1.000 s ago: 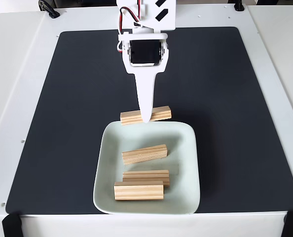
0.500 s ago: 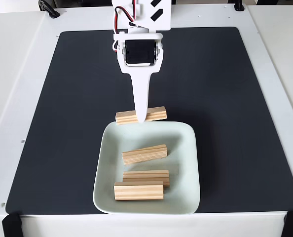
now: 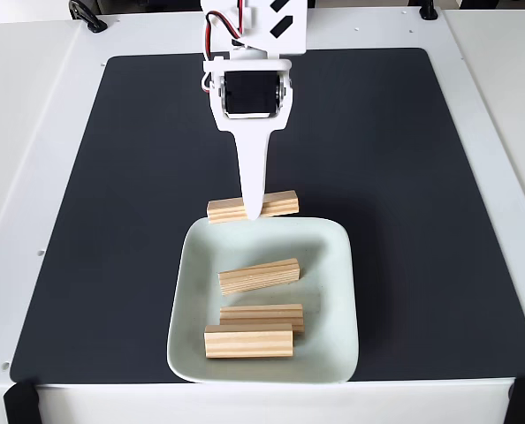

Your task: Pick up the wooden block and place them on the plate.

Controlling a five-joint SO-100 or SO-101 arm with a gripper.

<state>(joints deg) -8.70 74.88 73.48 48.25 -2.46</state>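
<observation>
Gripping wooden block [image 3: 253, 206]: hand [image 3: 253, 212].

I count four wooden blocks: one [image 3: 253, 207] at my gripper [image 3: 253, 212] tip, three [image 3: 259, 276] [image 3: 262, 314] [image 3: 248, 342] beyond it; one plate [image 3: 192, 256]; one black mat [image 3: 112, 177]

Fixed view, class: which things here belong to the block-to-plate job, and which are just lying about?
Belong to the job:
- fourth wooden block, held in the gripper by the plate's far rim
- three wooden blocks on the plate
- plate
- gripper

Just lying about:
- black mat
- black cable
</observation>
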